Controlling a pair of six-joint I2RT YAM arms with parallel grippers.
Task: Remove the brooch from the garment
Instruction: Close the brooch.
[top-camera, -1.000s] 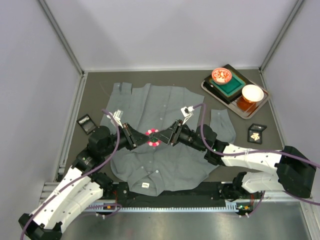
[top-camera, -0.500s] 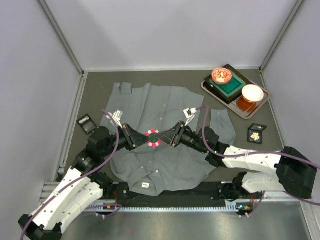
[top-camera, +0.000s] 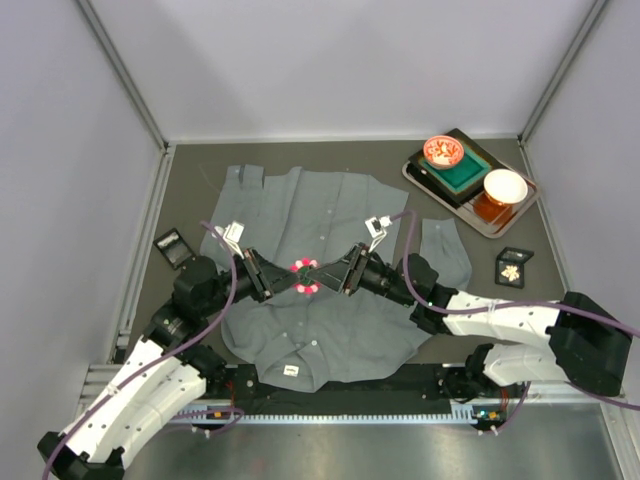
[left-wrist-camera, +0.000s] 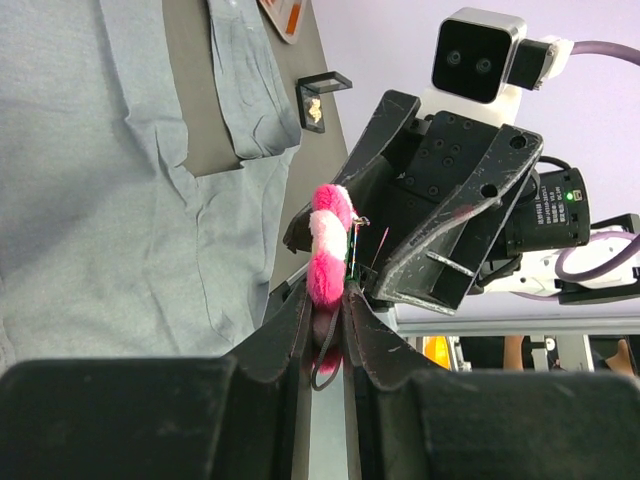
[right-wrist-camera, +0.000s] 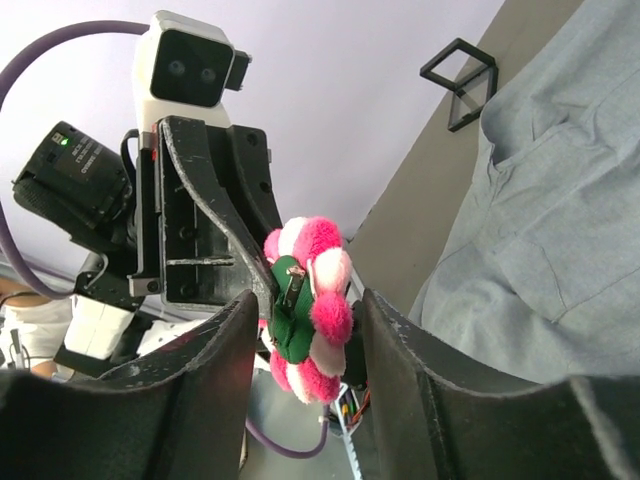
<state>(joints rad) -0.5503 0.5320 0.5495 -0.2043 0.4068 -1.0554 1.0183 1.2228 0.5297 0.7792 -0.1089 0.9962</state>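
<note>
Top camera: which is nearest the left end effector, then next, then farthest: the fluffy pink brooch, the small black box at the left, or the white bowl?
1. Pink brooch, held in the left end effector, in the middle.
2. Small black box, left side.
3. White bowl, far right, at the back.

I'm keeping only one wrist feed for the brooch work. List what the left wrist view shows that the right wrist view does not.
Left wrist only: the brooch seen edge-on, its lower end pinched between the left fingers. Right wrist only: the brooch's green back with a metal pin, sitting between the spread right fingers. Both: the pink-and-white brooch and the grey shirt.
</note>
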